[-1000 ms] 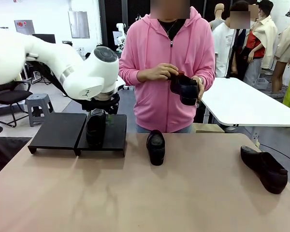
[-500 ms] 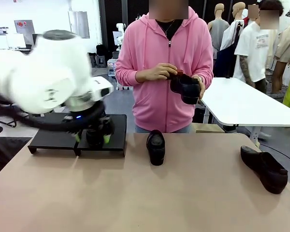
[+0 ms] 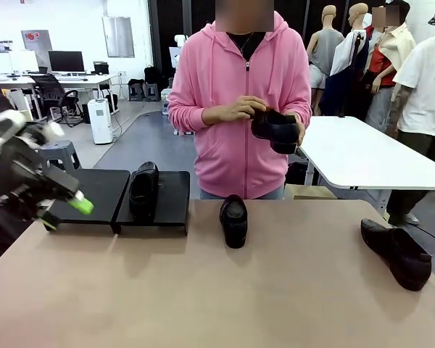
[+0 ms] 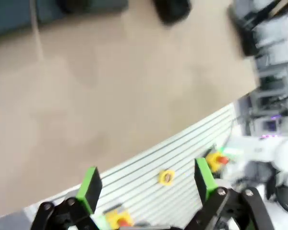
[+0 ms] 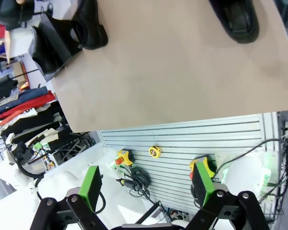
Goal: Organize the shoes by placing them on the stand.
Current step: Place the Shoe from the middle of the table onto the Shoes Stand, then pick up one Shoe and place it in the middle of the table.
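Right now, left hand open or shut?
Open. In the left wrist view the left hand has its jaws wide apart with nothing between them.

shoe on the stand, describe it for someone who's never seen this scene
Find the low black stand at the tan table's far-left edge. The shoe sits on its right panel, beside the seam. It alone is on the stand; the others lie on bare tabletop or in the person's hands.
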{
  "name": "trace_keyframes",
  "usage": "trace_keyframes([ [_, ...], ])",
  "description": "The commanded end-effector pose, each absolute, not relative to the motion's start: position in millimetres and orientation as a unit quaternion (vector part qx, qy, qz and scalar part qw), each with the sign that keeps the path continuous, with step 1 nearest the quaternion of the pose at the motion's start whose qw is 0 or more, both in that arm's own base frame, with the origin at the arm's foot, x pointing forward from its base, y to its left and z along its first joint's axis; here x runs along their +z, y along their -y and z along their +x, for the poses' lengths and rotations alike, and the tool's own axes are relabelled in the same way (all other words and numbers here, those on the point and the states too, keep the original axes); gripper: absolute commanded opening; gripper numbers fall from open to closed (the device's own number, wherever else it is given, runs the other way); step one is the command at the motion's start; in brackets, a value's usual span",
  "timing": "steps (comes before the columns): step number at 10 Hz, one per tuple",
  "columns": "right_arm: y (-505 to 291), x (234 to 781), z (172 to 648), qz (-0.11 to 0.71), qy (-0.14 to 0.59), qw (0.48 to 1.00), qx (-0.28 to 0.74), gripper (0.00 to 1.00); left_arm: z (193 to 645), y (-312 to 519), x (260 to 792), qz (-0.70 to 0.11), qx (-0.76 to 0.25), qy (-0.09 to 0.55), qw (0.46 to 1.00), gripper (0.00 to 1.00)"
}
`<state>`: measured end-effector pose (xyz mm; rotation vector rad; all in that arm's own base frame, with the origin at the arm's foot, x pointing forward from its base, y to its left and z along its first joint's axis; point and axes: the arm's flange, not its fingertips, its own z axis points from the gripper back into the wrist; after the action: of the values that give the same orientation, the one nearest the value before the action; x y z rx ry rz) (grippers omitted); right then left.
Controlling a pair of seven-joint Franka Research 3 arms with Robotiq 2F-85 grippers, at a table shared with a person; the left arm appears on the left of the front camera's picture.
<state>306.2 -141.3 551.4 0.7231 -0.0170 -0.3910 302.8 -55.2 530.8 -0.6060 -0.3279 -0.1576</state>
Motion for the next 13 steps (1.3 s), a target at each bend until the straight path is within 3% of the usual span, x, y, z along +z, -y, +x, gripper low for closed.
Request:
trace_keyframes([
  [1, 140.5, 556.7, 307.1, 0.356, 0.005, 0.913, -0.197, 1.00, 283.5, 23.8, 472.1, -0.389, -0.009, 0.208, 0.897, 1.00],
  [3, 140.5, 556.7, 307.1, 0.356, 0.005, 0.913, -0.197, 1.00, 290.2, 11.6, 441.2, -0.449, 0.005, 0.233, 0.862, 1.00],
  [4, 140.5, 556.7, 307.1, 0.356, 0.005, 0.913, -0.197, 1.00, 302.4, 16.4, 430.0, -0.432, -0.015, 0.191, 0.882, 1.00],
  [5, 140.5, 556.7, 307.1, 0.356, 0.005, 0.913, -0.197, 1.00, 330.3, -17.3, 521.6, -0.421, 0.028, 0.214, 0.881, 1.00],
  [13, 140.5, 556.7, 307.1, 0.356, 0.005, 0.913, -0.197, 1.00, 330.3, -17.3, 521.6, -0.421, 0.028, 0.214, 0.881, 1.00],
])
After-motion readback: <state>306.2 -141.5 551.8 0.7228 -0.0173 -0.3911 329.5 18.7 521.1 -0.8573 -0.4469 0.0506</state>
